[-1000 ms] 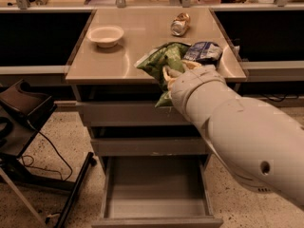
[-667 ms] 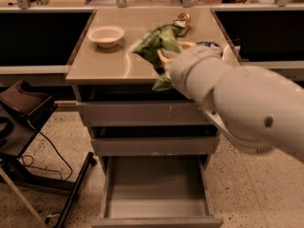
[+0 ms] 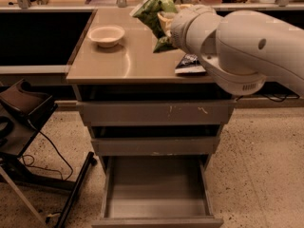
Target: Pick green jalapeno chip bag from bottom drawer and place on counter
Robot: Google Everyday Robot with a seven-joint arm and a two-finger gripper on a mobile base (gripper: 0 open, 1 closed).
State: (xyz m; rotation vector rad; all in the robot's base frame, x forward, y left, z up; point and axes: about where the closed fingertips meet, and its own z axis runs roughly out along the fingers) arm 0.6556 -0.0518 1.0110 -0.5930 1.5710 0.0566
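The gripper (image 3: 165, 25) holds the green jalapeno chip bag (image 3: 156, 7) high over the back half of the counter (image 3: 123, 63), its pale fingers (image 3: 166, 19) closed on the crumpled foil near the bag's middle. A second ago the bag hung lower, over the middle of the counter's front edge; it now sits further back, its top reaching the rail behind the cabinet. The white arm (image 3: 247, 46), which earlier rose from the lower right, now sweeps in from the right edge. The bag's lower tip hangs well above the surface. A pale bowl (image 3: 106, 34) stands on the left rear of the counter, well apart from the bag, with a bare, glossy stretch between them running to the front edge. A blue-and-white bag (image 3: 190, 64) lies near the right edge, partly under the arm. Below, the bottom drawer (image 3: 156, 194) stands pulled out, while the two shallower drawers (image 3: 154, 113) above are shut. A black stand (image 3: 21, 108) sits beside the cabinet's left side.
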